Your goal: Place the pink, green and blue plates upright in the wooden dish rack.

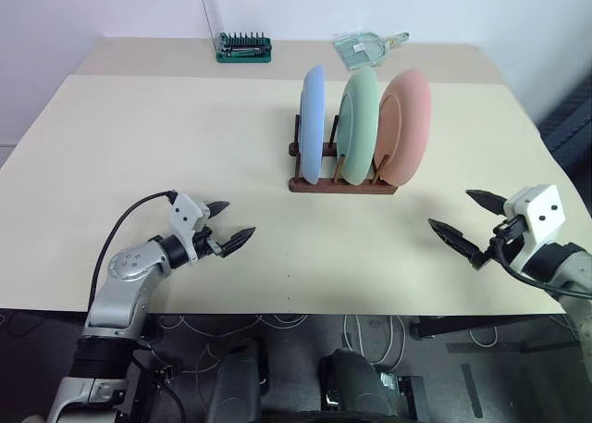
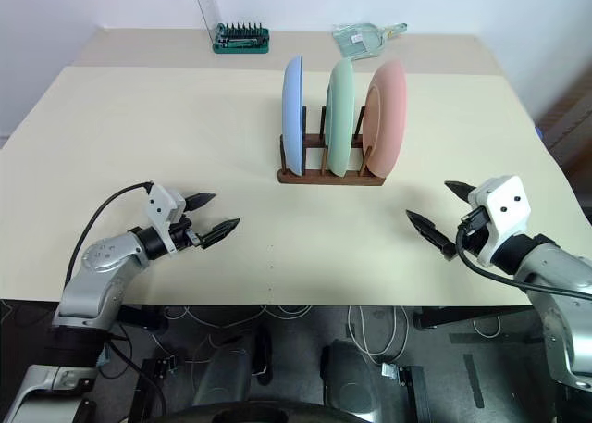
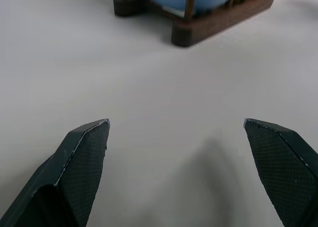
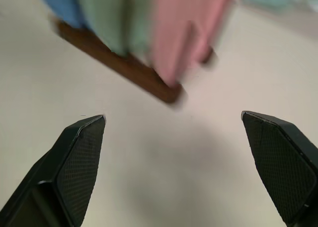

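- Bench, pale cream and wide, carried everything; a second, slightly darker surface butted against its far edge.
- Wooden dish rack stood past the bench's middle, well apart from both grippers and farther from the robot than either, roughly between them and somewhat nearer the right one.
- Three plates stood upright on edge in the rack, side by side between the pegs: blue plate on the robot's left, green plate in the middle, pink plate on the right. The pink one leaned slightly toward the right.
- Left gripper hovered just above the bench near its front edge, left of the rack. Its fingers were spread wide with only bare bench between them, holding and touching nothing. The forearm reached forward with the wrist angled inward, so the fingers pointed toward the rack's near left corner, which showed at the far end of the left wrist view.
- Right gripper hung over the bench's front right part, its fingers likewise spread wide and empty. The wrist angled inward toward the rack; the right wrist view looked at the rack's end under the pink plate, blurred.
- Green tool holder with black bits stood at the far edge, a clear lid upright behind it.
- Clear packet lay at the far edge, behind the plates.
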Robot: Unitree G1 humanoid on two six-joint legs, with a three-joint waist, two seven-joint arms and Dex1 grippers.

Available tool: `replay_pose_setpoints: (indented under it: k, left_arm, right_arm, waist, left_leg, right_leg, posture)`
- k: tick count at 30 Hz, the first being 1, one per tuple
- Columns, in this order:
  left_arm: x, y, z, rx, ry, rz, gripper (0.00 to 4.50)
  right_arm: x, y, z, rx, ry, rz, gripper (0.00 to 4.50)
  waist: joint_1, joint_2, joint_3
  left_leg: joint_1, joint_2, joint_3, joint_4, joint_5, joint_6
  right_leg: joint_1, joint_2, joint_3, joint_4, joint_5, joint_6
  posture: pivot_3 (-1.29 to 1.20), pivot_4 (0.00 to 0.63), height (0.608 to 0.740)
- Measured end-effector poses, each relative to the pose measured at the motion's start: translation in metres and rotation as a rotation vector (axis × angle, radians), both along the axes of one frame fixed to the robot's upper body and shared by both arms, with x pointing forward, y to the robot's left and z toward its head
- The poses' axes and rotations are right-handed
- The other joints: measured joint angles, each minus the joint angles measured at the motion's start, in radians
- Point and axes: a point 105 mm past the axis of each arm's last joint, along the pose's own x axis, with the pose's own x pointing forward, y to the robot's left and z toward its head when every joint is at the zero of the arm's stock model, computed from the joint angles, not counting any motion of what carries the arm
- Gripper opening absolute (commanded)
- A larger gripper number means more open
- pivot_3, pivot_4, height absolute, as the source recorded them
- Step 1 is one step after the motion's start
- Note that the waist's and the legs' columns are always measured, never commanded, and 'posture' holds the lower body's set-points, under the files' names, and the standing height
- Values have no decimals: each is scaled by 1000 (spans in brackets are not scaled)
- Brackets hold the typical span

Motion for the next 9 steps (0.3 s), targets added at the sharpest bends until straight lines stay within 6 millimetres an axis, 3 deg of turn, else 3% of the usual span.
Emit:
replay_pose_setpoints:
  k: [9]
  left_arm:
    - [-1, 4, -4, 21, 2, 8, 4500]
  right_arm:
    - [15, 6, -11, 10, -8, 14, 4471]
  waist:
    - [4, 0, 0]
  left_leg:
    - [0, 0, 0, 0, 2, -3]
  right_leg:
    - [0, -1, 0, 0, 0, 0]
  posture:
    - [0, 150, 732]
